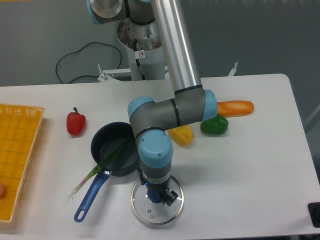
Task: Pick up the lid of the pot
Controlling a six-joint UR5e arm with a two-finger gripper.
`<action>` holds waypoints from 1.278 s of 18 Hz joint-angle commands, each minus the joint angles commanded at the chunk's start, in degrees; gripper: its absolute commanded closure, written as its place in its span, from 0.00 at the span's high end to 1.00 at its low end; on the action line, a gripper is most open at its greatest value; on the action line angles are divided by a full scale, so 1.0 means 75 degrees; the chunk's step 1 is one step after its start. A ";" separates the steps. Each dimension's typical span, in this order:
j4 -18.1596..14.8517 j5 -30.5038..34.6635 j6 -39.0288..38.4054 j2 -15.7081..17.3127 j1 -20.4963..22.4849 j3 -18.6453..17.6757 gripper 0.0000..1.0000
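So, left to right as the camera sees it: basket on the left edge of the table with something small in it, then a pepper just to the right. Pan sits right of that and a bit nearer the front, its handle sticking out front-left. There's a spring onion lying over the pan's rim — one end in the pan, the other out past the handle. Pot lid is front-right of the pan. Further back and right: a carrot, the second pepper in front of it, and a partly hidden vegetable left of that one.
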 joint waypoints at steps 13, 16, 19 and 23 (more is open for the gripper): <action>-0.1569 -0.0316 0.0926 0.0890 0.0680 0.0000 0.55; -0.1979 -0.0316 0.0938 0.1136 0.0680 -0.0058 0.55; -0.2472 -0.0340 0.1265 0.1453 0.0680 -0.0094 0.55; -0.2672 -0.0351 0.1278 0.1640 0.0622 -0.0176 0.55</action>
